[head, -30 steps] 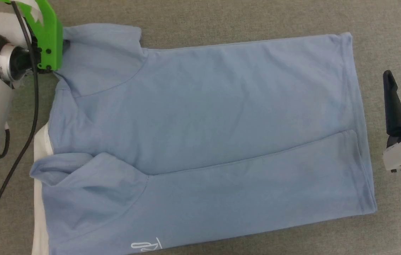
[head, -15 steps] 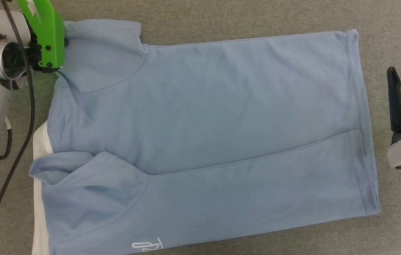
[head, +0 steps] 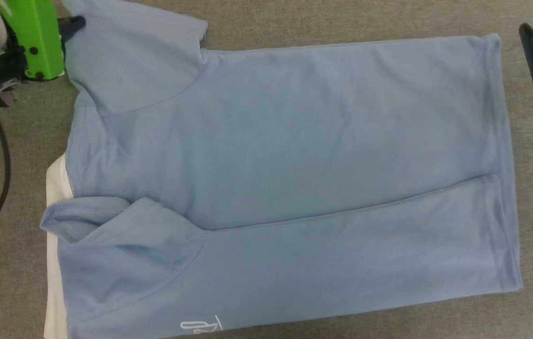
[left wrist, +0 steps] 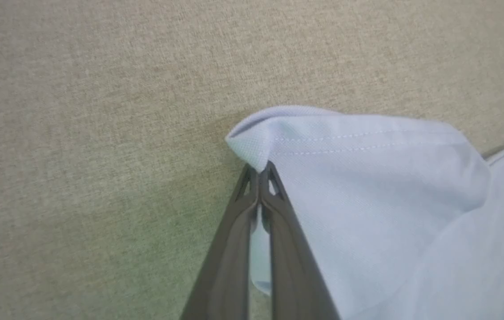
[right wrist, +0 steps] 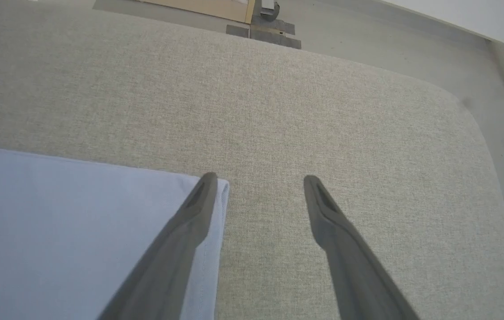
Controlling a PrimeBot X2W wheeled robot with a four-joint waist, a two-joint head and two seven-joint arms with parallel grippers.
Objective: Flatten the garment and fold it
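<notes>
Garment (head: 294,141) is running rightward from my left pincer (left wrist: 259,171), pinching its sleeve (left wrist: 345,178). Right pincer (right wrist: 256,180) is hovering spread at its hem (right wrist: 221,195).

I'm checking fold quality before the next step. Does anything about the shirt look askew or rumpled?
Yes. On the garment, the folded-over near flap has an edge that runs slanted, not parallel to the far side, and the near sleeve lies rumpled with its hem curled over. No damage shows.

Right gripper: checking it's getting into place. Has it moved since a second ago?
Yes. Against the shirt, the right gripper has gone up the head view, from mid-hem to the hem's far corner.
</notes>
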